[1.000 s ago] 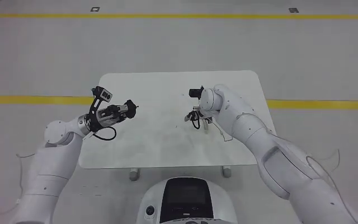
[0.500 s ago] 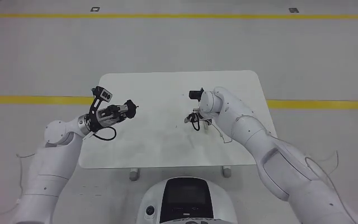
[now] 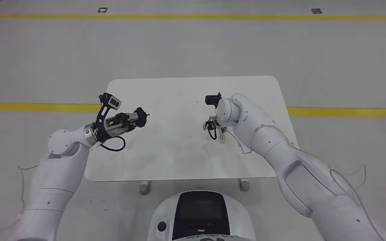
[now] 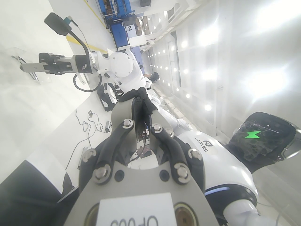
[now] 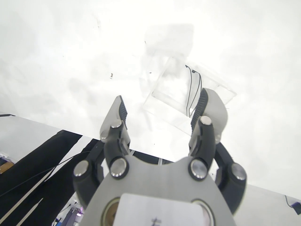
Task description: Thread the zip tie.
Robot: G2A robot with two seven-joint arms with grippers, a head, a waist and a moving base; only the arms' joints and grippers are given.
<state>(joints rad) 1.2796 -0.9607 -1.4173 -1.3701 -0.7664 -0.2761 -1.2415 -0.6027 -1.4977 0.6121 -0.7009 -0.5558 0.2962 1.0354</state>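
Zip ties (image 5: 190,90) inside tray (image 5: 160,95) (table's (image 3: 181,162) right)

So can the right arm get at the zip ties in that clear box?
Probably yes: the right pincer is open over the box, the zip ties lie beside one finger, and nothing seems to cover them.

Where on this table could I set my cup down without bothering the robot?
The widest bare patch of the table lies between the left tool and the right tool. The far strip along the back edge is free too. The table's right part is crowded by the right tool, which hangs open at the clear tray holding the zip ties.
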